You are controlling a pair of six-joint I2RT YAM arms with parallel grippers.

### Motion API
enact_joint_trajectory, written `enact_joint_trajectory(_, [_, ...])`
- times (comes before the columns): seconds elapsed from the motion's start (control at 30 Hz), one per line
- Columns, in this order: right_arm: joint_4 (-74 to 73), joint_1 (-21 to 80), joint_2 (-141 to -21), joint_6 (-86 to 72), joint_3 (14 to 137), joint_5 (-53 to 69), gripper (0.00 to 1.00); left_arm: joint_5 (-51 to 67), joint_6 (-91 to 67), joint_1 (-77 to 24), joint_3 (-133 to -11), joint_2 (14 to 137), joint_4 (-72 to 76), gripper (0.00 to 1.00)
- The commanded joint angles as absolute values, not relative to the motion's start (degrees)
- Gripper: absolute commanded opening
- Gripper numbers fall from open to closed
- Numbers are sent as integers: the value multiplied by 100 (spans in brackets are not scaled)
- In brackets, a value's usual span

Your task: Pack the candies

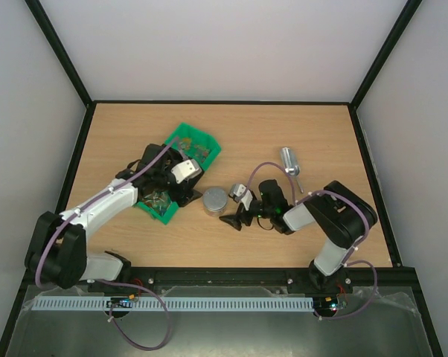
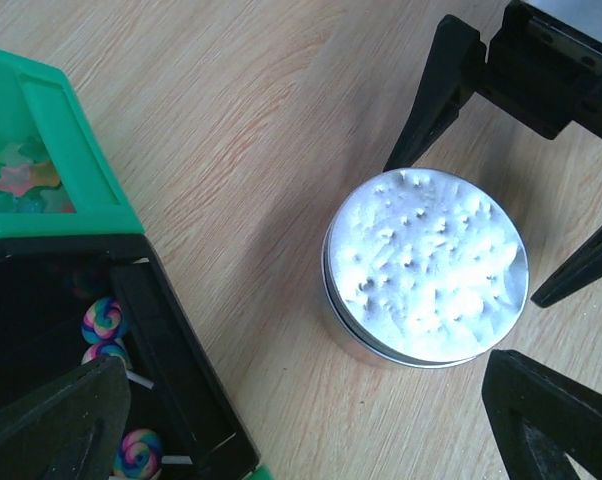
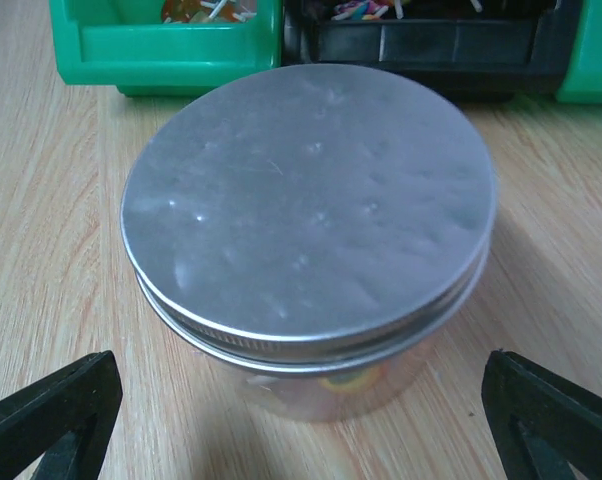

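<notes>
Right tool spread, lidded jar ahead, scoop only overhead

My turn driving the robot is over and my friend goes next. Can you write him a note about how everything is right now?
Left hand: open, empty, at the edge of the green plastic bin.
Right hand: open, empty, facing the round clear jar with a silver metal lid.
Small colourful candies: in the bin.
Shiny metal scoop: lying on the table beyond the right arm.
Done: no packing shows; the jar's dimpled silver lid is on.
Left: probably open the jar, scoop the candies in, close it.
</notes>
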State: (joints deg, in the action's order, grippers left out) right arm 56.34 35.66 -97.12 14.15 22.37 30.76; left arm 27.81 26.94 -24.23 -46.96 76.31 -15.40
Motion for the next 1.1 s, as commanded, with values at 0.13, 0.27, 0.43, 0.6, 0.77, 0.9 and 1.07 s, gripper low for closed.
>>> enact_joint_trajectory(0.13, [6245,3826,-10359,1622,2517,3200,99,2797,2644,-2609,-4746,7981,-1336,100])
enact_joint_trajectory(0.27, [6444,3864,-10573,1549,2623,3133,100,2768,2648,-2712,-4790,8149,-1346,99])
enact_joint_trajectory(0.43, [6620,3876,-10786,1463,2772,3039,99,2677,2428,-2750,-4779,8247,-1242,99])
enact_joint_trajectory(0.6, [6653,3898,-10865,1458,2896,3117,99,2656,2470,-2755,-4754,8341,-1208,99])
enact_joint_trajectory(0.77, [6652,3952,-10935,1528,2909,3154,98,2626,2685,-2862,-4824,8411,-1303,99])
enact_joint_trajectory(0.9, [6679,3957,-10968,1519,2906,3124,93,2620,2973,-2927,-4740,8313,-1399,99])
enact_joint_trajectory(1.07, [6679,3963,-10953,1503,2863,3111,89,2744,3474,-2934,-4347,8026,-1216,99])
